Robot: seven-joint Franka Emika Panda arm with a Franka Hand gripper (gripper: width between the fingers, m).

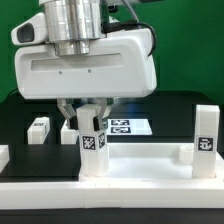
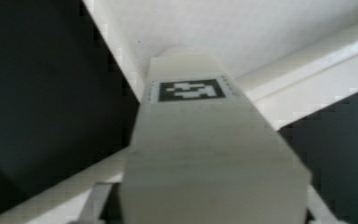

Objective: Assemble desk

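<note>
In the exterior view, the hand (image 1: pixel 88 120) was closed on an upright leg (image 1: pixel 92 152) standing on the desk top (image 1: pixel 140 168). A second leg (image 1: pixel 205 135) stood upright toward the exterior view's right. In the wrist view, the gripped leg (image 2: pixel 202 150), tag facing the camera, ran down toward the desk top (image 2: pixel 211 30) on the black worktop (image 2: pixel 34 90).

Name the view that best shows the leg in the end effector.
The exterior view: it shows the leg upright in the end effector, its lower end against the desk top. The wrist view shows only one face of the leg lengthwise, down the middle of the frame, with its tag.
</note>
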